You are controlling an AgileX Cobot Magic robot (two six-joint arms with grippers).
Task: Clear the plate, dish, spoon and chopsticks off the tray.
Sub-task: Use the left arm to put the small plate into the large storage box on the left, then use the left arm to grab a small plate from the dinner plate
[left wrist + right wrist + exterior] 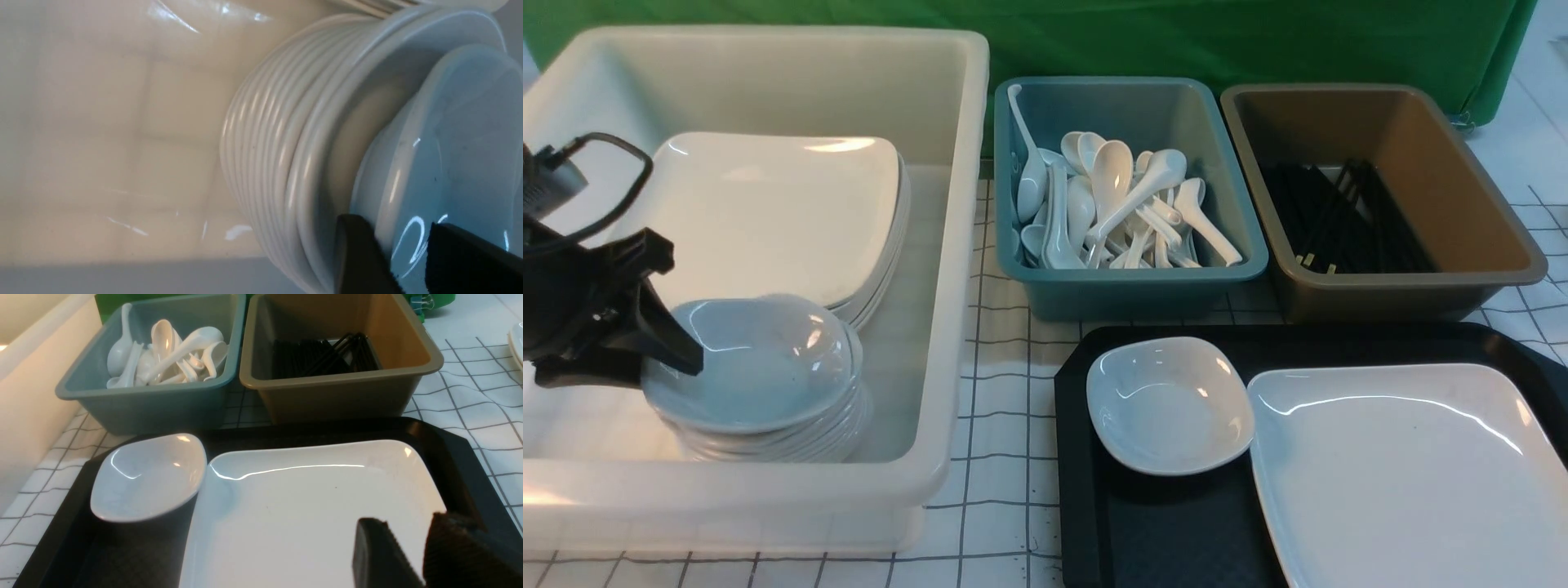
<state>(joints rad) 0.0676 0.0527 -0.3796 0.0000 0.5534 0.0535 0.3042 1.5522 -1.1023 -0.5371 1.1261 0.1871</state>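
Observation:
The black tray (1160, 531) lies at the front right. On it rests the large white plate (1405, 474) with a small deep white dish (1168, 404) to its left. No spoon or chopsticks show on the tray. My right gripper (406, 522) hovers open over the plate's (306, 506) near right corner, out of the front view. My left gripper (682, 314) is inside the white tub, its jaws apart astride the rim of another small dish (461, 143). That dish sits tilted on top of a stack of dishes (265, 134). One finger is inside the bowl, one outside.
The big white tub (947, 245) at the left also holds stacked large plates (776, 212). Behind the tray stand a teal bin (1131, 286) with several white spoons and a brown bin (1405, 286) with black chopsticks. A checked cloth covers the table.

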